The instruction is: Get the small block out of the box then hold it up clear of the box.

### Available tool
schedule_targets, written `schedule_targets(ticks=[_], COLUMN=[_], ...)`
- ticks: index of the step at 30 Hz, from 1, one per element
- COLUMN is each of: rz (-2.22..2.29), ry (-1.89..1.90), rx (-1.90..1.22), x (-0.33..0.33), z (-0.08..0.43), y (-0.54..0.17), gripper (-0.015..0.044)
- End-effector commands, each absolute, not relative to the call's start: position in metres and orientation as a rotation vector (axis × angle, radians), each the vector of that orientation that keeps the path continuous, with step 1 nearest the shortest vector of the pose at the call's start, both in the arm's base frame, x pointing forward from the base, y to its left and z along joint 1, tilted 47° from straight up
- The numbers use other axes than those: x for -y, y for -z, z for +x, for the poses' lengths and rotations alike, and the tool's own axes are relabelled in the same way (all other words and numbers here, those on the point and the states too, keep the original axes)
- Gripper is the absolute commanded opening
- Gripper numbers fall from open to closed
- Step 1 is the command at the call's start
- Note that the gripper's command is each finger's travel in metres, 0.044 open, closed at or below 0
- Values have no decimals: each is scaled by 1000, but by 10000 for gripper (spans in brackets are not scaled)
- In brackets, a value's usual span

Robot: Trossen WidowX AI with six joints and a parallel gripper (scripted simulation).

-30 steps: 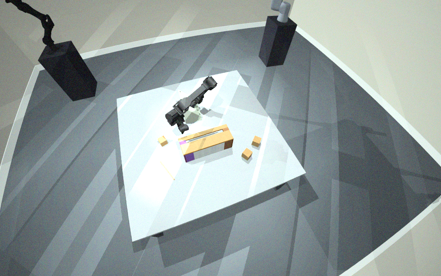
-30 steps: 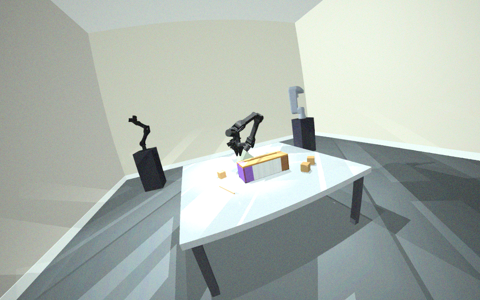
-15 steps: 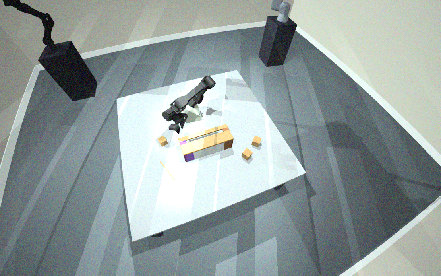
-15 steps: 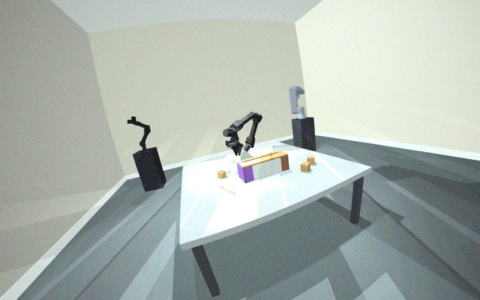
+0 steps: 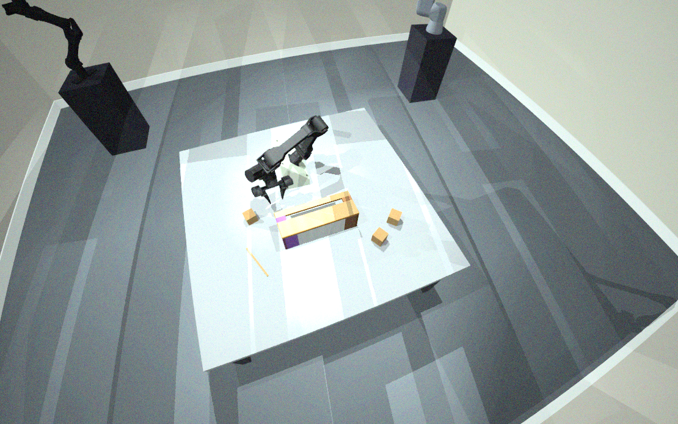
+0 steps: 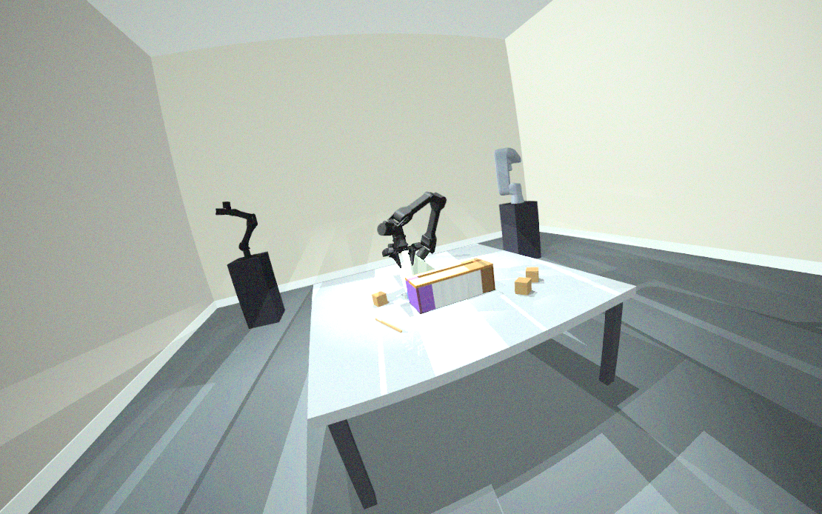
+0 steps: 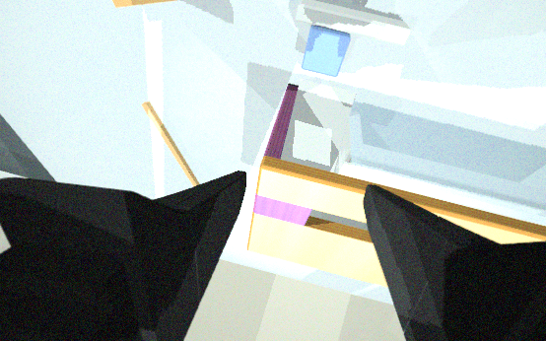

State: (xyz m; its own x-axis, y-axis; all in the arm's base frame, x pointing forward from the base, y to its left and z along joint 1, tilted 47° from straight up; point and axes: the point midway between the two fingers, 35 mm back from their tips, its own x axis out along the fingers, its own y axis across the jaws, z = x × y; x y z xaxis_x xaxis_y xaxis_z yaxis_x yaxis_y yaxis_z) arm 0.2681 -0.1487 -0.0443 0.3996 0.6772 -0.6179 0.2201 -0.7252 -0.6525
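Note:
The box (image 5: 310, 218) (image 6: 459, 290) (image 7: 291, 246) stands upright on the table, with an orange slotted top, a clear front, a purple left end and a brown right end. A small blue block (image 7: 326, 50) shows in the wrist view outside the box, on the table behind its purple end, beside a pale raised strip (image 7: 365, 24). I cannot make the block out in the top and exterior views. My gripper (image 5: 275, 200) (image 6: 406, 264) (image 7: 305, 186) is open and empty, above the table behind the box's left end. The block is not between its fingers.
An orange cube (image 5: 250, 216) (image 6: 380, 298) lies left of the box, two more cubes (image 5: 394, 217) (image 6: 523, 286) to its right. A thin stick (image 5: 257, 262) (image 6: 389, 325) (image 7: 170, 140) lies front left on the table (image 5: 215, 316) (image 6: 465, 357). Two other arms stand on pedestals off the table.

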Motion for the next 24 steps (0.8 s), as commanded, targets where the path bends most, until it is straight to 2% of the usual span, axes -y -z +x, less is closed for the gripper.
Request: schedule_targets(ticks=[1, 9, 16, 24], rz=[-2069, -2069, -2068, -2068], ry=[-1272, -1272, -1269, -1268], rx=[663, 662, 665, 665], x=[147, 146, 81, 79], z=[267, 267, 272, 272], y=[48, 50, 112, 113], gripper=[285, 285, 285, 285])
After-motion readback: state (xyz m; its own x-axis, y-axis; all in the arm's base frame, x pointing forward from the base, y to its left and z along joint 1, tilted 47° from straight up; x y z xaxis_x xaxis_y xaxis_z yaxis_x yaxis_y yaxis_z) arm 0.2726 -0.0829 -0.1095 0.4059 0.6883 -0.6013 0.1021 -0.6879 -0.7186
